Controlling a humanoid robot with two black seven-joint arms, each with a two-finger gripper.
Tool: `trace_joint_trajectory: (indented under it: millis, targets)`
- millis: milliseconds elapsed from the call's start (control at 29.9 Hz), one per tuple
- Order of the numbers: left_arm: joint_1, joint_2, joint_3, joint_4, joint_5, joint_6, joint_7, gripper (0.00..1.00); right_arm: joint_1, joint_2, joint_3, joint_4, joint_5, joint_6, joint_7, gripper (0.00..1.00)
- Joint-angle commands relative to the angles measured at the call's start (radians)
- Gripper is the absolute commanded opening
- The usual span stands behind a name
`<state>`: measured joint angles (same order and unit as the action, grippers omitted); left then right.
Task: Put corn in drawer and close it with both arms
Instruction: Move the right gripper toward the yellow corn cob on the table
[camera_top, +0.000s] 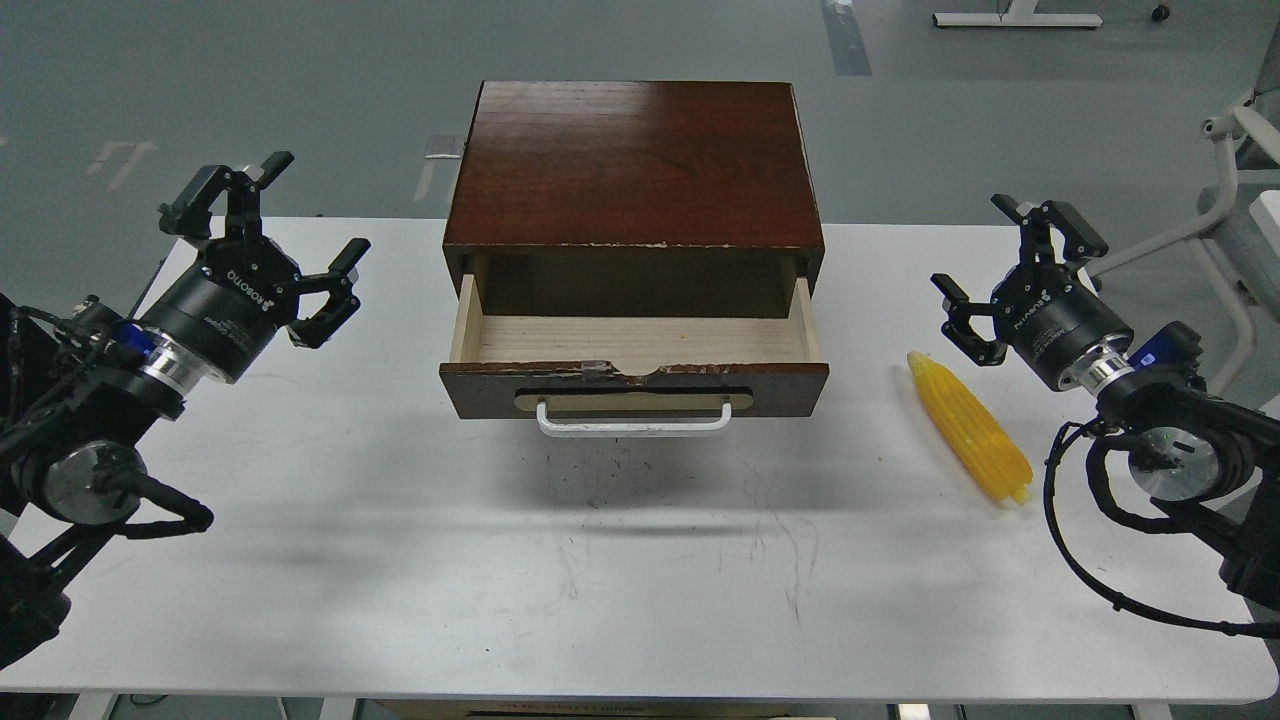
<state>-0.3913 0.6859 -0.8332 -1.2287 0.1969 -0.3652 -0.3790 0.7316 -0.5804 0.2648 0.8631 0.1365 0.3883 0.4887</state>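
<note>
Our left end effector (265, 235) and right end effector (1010, 268) are both spread wide, holding nothing. The corn (968, 427) lies on the surface (400, 560), right of the pulled-out drawer (634, 375).

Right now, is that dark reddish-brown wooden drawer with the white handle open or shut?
Open. The dark reddish-brown wooden drawer is pulled out from its box, its pale wood floor showing and nothing visibly lying in it.

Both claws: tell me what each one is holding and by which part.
Nothing is held. The left claw and right claw are both open and empty. The corn lies untouched on the table.
</note>
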Motion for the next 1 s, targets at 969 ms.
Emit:
trace_joint_trajectory:
  millis: [969]
  targets:
    - [-0.052, 0.024, -0.003, 0.000, 0.021, -0.124, -0.003, 0.99, 0.137, -0.341, -0.108, 0.120, -1.271, -0.057, 0.000, 0.99]
